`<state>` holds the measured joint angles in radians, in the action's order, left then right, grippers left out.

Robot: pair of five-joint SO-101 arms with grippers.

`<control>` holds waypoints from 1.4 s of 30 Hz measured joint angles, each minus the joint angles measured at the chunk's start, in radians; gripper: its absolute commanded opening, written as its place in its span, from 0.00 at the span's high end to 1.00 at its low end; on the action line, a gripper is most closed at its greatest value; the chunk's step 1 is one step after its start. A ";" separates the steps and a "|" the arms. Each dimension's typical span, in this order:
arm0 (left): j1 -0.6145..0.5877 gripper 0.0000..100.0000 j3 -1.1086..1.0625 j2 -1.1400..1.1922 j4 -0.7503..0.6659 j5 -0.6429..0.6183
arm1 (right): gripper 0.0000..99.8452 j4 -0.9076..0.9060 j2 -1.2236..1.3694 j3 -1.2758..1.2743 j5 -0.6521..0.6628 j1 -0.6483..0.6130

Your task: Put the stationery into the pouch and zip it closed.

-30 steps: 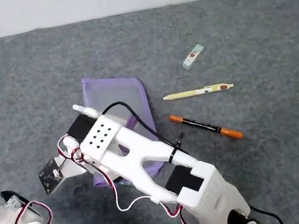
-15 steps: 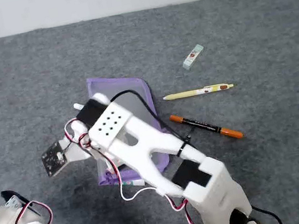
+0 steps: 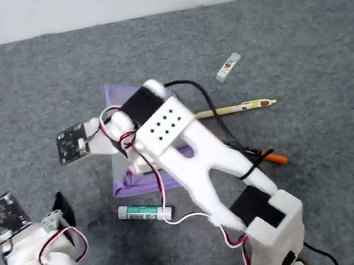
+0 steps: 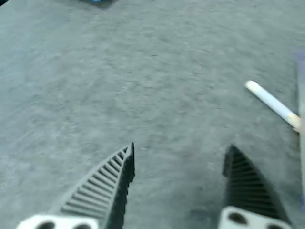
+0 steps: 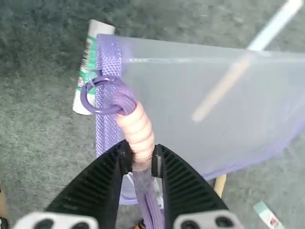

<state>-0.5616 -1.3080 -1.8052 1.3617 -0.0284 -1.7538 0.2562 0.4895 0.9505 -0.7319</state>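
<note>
The left gripper (image 4: 178, 164) hangs released above the grey carpet (image 3: 310, 33), jaws spread wide. A white pen (image 4: 270, 102) lies on the carpet ahead of its tips and off to one side. The right gripper (image 5: 138, 155) is clenched on the peach beaded zipper pull (image 5: 135, 126) of the translucent purple pouch (image 5: 200, 100), whose ring and zipper-end edge sit just past the fingertips. A green-and-white tube (image 3: 144, 211) lies just beside that edge, close to the right gripper. Part of the white pen shows through the pouch's wall, beyond the grip. Farther out, well apart from both grippers, a yellow pen (image 3: 234, 108) and an orange-capped marker (image 3: 272, 156) lie near each other on the carpet, the marker partly under the right arm. An eraser (image 3: 228, 67) lies farthest off.
</note>
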 measured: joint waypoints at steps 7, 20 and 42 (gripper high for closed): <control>0.250 0.71 0.002 0.000 0.002 0.000 | 0.99 0.000 -0.063 0.000 -0.014 0.029; 0.540 0.80 -0.081 0.000 -0.120 0.000 | 0.99 0.000 -0.063 0.000 -0.014 0.029; 0.594 0.80 -0.166 0.000 -0.199 0.054 | 0.99 0.000 -0.063 0.000 -0.014 0.040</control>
<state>0.0322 -1.4737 -1.8052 1.1623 0.0253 -1.7538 0.1933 0.4895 0.9367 -0.6920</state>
